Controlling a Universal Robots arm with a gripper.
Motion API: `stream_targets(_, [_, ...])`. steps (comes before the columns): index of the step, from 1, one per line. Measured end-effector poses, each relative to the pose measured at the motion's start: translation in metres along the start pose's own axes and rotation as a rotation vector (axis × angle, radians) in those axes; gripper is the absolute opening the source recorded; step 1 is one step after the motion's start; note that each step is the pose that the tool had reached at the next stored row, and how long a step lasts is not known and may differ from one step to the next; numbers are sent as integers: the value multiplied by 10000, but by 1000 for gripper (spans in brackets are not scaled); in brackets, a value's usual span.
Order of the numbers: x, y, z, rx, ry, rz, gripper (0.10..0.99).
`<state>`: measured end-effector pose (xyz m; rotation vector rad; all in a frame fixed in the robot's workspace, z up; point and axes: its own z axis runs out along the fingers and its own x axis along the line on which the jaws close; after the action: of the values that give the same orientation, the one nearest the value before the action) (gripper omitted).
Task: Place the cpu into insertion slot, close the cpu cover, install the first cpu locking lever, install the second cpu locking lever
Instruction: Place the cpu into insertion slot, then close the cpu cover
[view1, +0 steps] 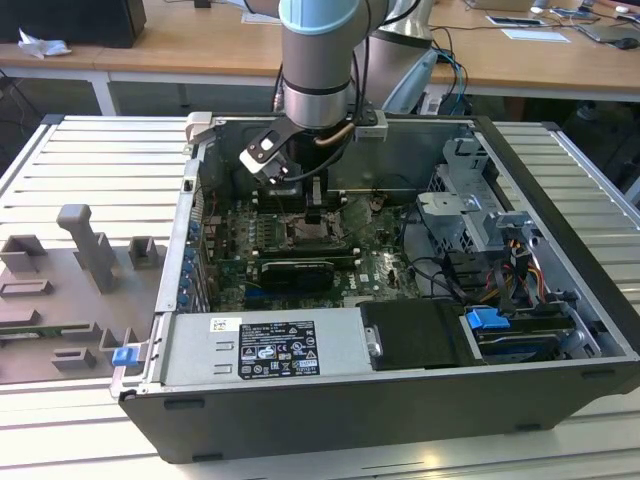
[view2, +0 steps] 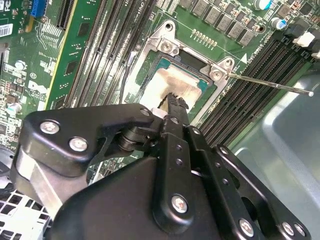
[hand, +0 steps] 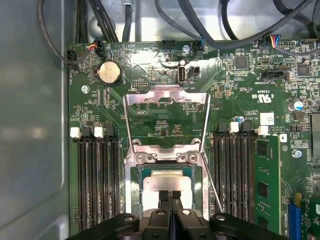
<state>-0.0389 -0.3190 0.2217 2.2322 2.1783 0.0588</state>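
Exterior view first: we see the arm reaching down into the open computer case (view1: 330, 420), with the gripper (view1: 312, 220) low over the motherboard (view1: 385, 268).

Over to the second wrist view, and the gripper (view2: 175, 100) has its fingers pressed together with nothing between them. Directly under the tips lies the cpu (view2: 167, 80), flat in the insertion slot (view2: 165, 44). We cannot tell whether the tips actually touch it. A thin locking lever (view2: 270, 84) juts out free, off to one side of the fingers.

Now the first wrist view: again the gripper (hand: 171, 194) is closed and empty, the cpu (hand: 167, 181) just ahead of its tips inside the insertion slot (hand: 134, 185). Beyond the chip, on the far side from the gripper, the cpu cover (hand: 166, 95) stands swung open.

We judge the chip light, stiff and thin, with a smooth metal top that would slip under a careless pinch. Its contacts are fragile, so opposite edges are the place to hold. The cover looks like thin rigid plate on a hinge, best handled at its free edge.
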Motion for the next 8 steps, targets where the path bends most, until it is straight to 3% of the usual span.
stream_targets(8, [0,13,-11,4,-1,-1,106])
